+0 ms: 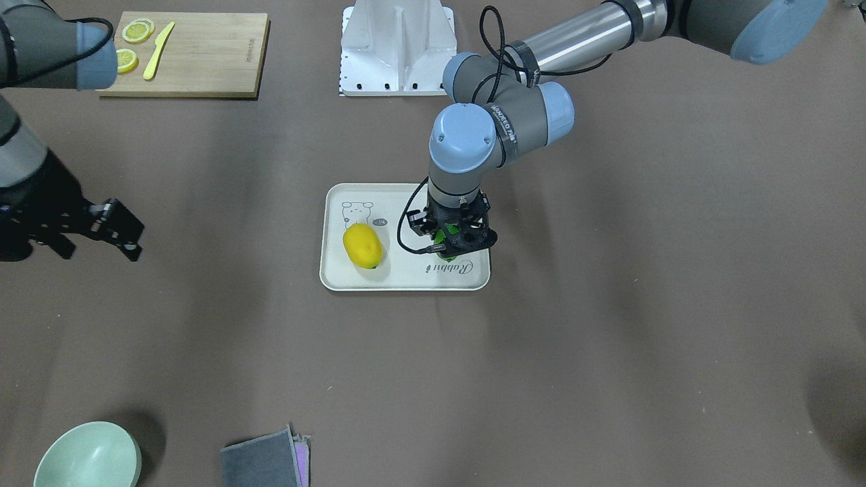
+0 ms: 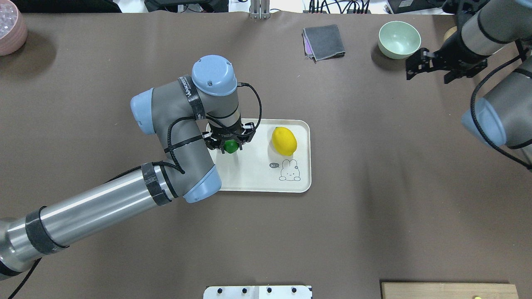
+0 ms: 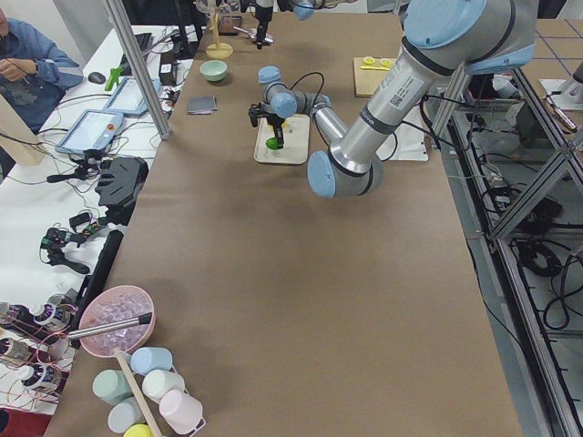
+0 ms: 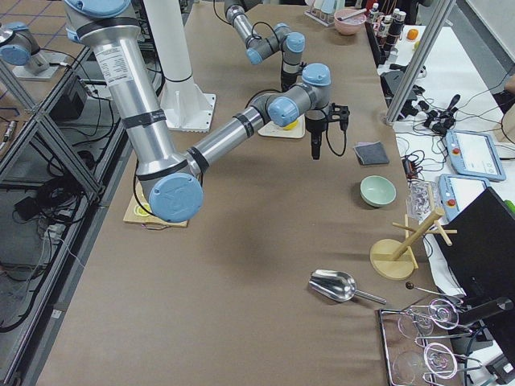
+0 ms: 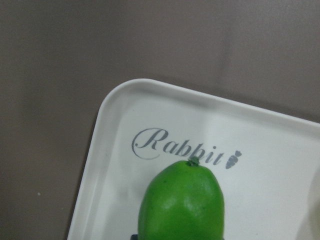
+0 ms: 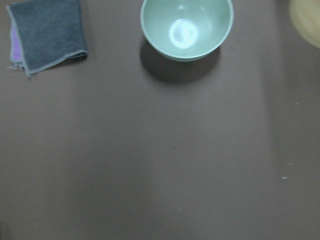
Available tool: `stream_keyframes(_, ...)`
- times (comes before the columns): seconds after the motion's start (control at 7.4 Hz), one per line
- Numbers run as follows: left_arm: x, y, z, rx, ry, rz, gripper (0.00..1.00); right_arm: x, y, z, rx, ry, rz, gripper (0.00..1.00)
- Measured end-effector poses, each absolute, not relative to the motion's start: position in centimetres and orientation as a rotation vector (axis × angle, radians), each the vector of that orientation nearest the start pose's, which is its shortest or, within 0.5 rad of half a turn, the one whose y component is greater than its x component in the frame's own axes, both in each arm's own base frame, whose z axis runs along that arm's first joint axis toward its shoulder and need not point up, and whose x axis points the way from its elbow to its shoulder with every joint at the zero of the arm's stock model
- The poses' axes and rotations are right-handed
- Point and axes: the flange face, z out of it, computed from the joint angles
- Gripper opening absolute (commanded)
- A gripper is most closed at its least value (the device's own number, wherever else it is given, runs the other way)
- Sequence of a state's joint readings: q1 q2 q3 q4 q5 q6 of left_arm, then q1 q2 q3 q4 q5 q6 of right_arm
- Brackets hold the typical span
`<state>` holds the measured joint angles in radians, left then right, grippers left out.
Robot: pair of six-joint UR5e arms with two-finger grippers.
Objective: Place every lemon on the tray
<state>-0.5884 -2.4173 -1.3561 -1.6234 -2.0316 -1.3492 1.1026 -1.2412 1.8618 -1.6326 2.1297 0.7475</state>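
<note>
The cream-white tray lies mid-table. The yellow lemon rests on it, near the rabbit drawing; it also shows in the front-facing view. My left gripper stands over the tray's other end, shut on the green lemon. In the left wrist view the green lemon hangs just over the tray, by the "Rabbit" script. My right gripper is open and empty, far from the tray, next to a green bowl.
A pale green bowl and a folded grey cloth sit at the far side. A wooden cutting board carries lemon slices and a yellow knife. A pink bowl stands at the far left corner.
</note>
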Motion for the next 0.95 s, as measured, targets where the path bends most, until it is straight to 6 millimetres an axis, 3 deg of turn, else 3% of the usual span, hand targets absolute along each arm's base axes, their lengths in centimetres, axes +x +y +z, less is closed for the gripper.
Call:
stream_keyframes(0.27, 59.6, -49.6, 21.9, -0.122, 0.792, -0.184, 0.98, -11.2, -55.6, 40.9, 0.127, -0.656, -0.009, 1.0)
stream_keyframes(0.54, 59.0, -49.5, 21.4, -0.115, 0.801, -0.18, 0.98, -4.7, -54.1, 47.4, 0.089, -0.641, -0.07, 1.0)
stream_keyframes(0.68, 57.9, -49.6, 21.0, -0.115, 0.806, -0.176, 0.98, -1.4, -53.4, 50.7, 0.069, -0.65, -0.09, 1.0)
stream_keyframes(0.95, 53.0, -51.2, 20.9, -0.129, 0.809, -0.153, 0.98, 4.5, -52.1, 56.8, 0.038, -0.681, -0.106, 1.0)
